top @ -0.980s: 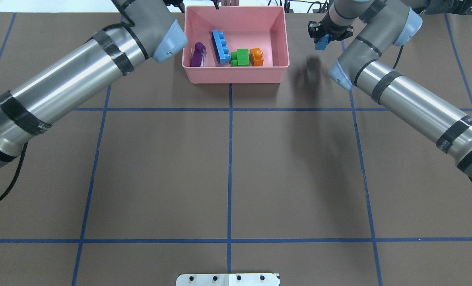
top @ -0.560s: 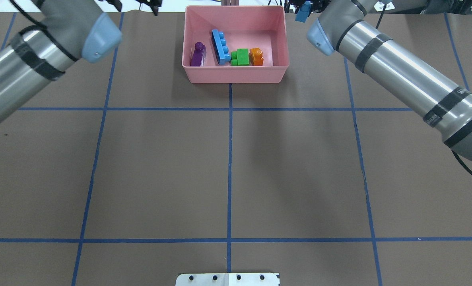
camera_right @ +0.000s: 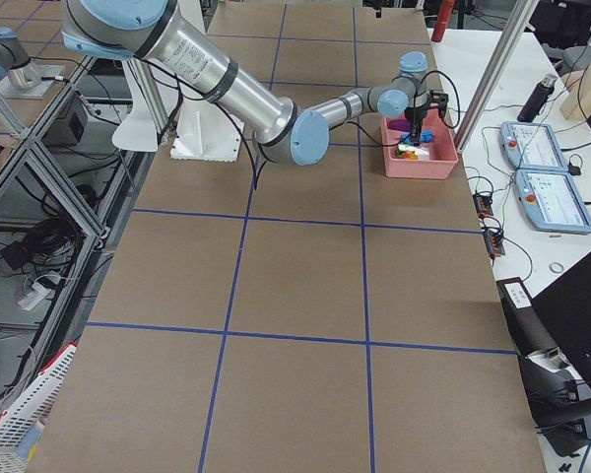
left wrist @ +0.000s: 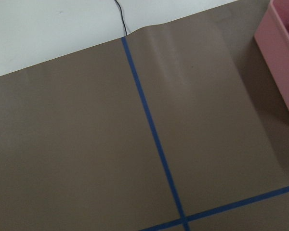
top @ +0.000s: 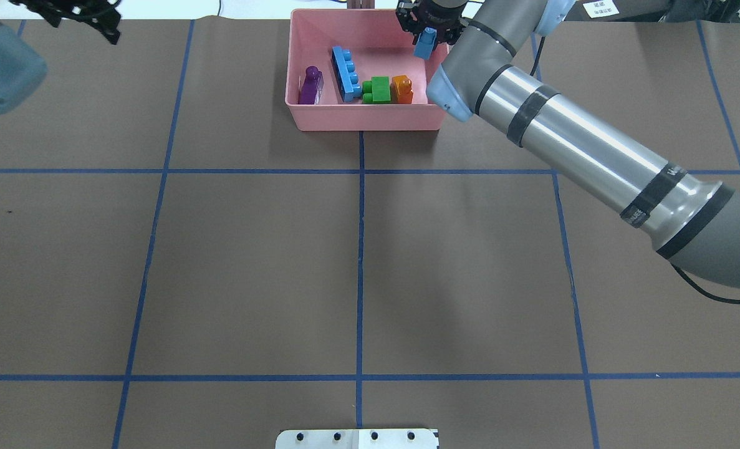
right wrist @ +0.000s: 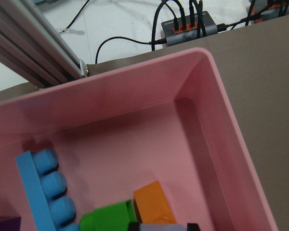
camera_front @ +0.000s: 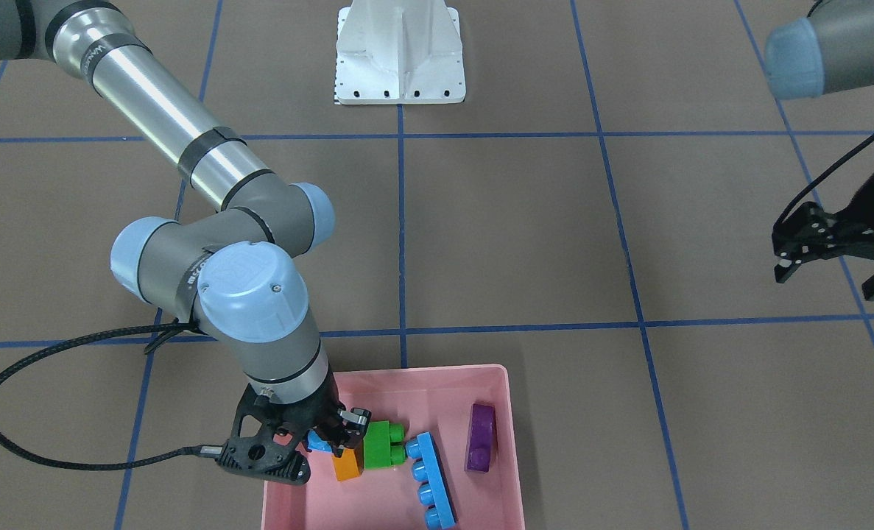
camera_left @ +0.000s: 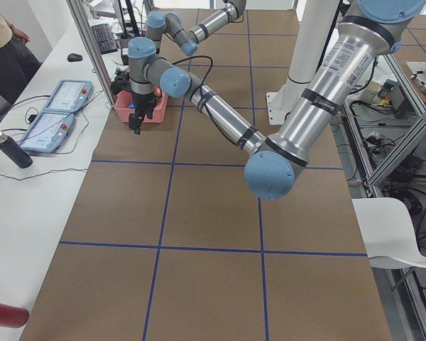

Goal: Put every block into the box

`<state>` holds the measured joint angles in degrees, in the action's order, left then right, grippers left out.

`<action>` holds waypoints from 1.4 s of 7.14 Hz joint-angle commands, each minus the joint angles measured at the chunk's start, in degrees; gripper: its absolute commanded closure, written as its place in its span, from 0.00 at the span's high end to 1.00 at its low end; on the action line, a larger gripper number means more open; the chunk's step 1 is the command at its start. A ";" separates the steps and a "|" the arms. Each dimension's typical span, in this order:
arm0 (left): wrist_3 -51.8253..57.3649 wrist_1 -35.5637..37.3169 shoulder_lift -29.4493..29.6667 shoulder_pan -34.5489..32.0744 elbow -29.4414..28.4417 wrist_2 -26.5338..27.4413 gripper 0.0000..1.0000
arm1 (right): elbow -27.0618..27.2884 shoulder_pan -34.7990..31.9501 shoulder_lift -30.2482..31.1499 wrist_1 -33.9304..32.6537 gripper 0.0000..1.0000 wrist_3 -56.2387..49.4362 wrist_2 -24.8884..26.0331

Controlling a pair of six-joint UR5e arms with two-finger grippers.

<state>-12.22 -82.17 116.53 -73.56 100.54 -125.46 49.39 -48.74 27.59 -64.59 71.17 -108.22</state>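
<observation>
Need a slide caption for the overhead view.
Right gripper holds small blue brick over the pink box containing purple, light-blue, green and orange bricks; left gripper open, far left.

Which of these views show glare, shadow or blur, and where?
Overhead exterior: glare streaks the right arm's silver tube, a shadow lies on the table. Right wrist: pink box sharp, the right gripper and its small blue brick blur at the bottom edge. Left wrist: slightly soft.

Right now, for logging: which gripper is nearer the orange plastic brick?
Right. The right gripper hangs over the pink plastic tray near the orange brick; the left gripper is far left of it.
</observation>
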 commanded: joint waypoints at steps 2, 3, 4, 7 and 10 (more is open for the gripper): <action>8.88 -0.18 -10.76 -7.37 1.33 -4.40 1.00 | 10.59 1.02 5.77 -2.55 1.00 -0.24 -1.80; 13.15 0.43 -13.23 -9.13 1.68 -8.53 1.00 | 16.30 -1.68 8.59 -7.17 1.00 -0.68 -5.82; 17.98 0.35 -16.12 -11.32 1.77 -8.92 1.00 | 22.53 -3.80 12.88 -10.53 1.00 -3.21 -8.73; 20.40 6.89 -19.23 -13.10 4.12 -8.75 1.00 | 43.71 -9.68 36.56 -14.69 1.00 -18.28 -14.45; 20.22 8.70 -19.93 -13.37 3.44 -8.48 1.00 | 47.12 -23.54 52.71 -15.04 1.00 -43.06 -22.72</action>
<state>8.05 -73.87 97.03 -86.87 104.23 -134.00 95.91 -66.45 75.09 -79.30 37.26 -128.26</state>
